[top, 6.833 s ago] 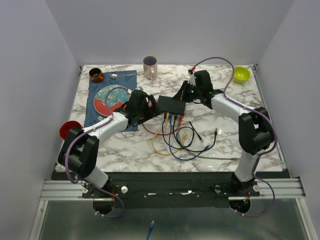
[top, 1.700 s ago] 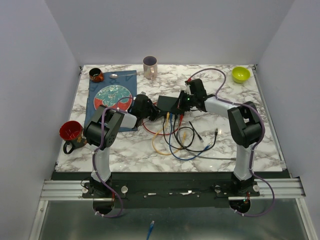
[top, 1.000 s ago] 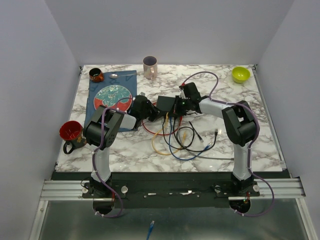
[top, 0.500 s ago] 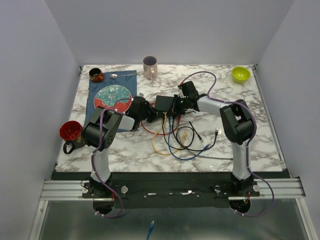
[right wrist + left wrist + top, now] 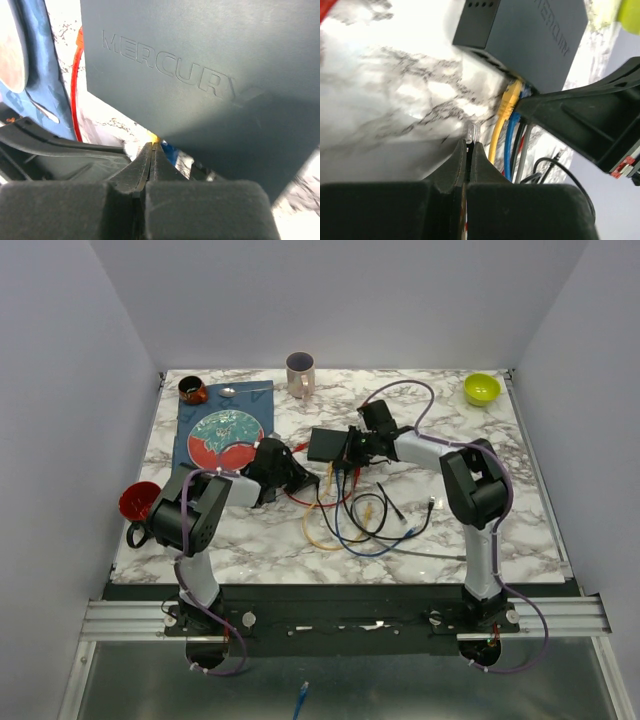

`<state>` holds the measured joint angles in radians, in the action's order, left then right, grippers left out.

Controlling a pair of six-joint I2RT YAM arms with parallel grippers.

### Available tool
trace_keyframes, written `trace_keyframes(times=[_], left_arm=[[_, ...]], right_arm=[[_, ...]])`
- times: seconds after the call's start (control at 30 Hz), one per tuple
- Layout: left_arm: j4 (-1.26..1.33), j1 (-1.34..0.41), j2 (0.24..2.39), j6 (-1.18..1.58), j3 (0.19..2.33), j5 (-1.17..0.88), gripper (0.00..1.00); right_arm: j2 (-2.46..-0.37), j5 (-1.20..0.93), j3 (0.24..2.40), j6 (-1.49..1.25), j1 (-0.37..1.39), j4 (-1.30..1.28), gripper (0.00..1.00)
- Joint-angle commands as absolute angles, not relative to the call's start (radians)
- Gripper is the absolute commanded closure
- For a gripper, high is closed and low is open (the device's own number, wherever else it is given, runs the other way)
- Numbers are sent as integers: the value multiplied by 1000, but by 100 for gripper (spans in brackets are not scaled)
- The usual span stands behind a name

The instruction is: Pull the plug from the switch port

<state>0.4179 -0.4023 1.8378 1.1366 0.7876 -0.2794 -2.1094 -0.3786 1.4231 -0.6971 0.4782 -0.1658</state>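
Cable loops (image 5: pixel 350 525) lie on the marble table (image 5: pixel 519 483), nearest the arm bases. Beyond them, the left gripper (image 5: pixel 469 141) has its fingers pressed together. A small clear tip (image 5: pixel 472 132) shows at the fingertips; whether it is clamped cannot be determined. Farther on, the switch (image 5: pixel 530 35) lies flat at mid-table, with a yellow plug (image 5: pixel 510 97) and a blue cable (image 5: pixel 509 145) seated along its near edge. The right gripper (image 5: pixel 153 146), fingers together, sits over the switch's top face, tips at the socket edge.

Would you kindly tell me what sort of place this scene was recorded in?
Probably a robotics lab test cell: plain walls box in a marble-look table, two arms are mounted on a metal frame, and staged props include a switch with cables.
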Motion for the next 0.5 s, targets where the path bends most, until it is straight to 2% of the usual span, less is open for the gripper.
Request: trace_keyframes(times=[0.0, 0.03, 0.13, 0.3, 0.47], left_arm=[[250, -379, 1723, 1036, 795, -207, 100], [239, -377, 1683, 1026, 813, -193, 100], [204, -374, 1613, 991, 844, -164, 100], [192, -374, 1552, 965, 868, -161, 100], [204, -376, 1499, 950, 861, -164, 100]], right_arm=[[-1979, -311, 1385, -670, 479, -132, 86], [-1958, -304, 1375, -658, 480, -130, 75], [-1866, -299, 1329, -634, 480, -124, 66], [-1770, -475, 1273, -578, 509, -84, 60], [-1707, -515, 1181, -519, 584, -81, 56]])
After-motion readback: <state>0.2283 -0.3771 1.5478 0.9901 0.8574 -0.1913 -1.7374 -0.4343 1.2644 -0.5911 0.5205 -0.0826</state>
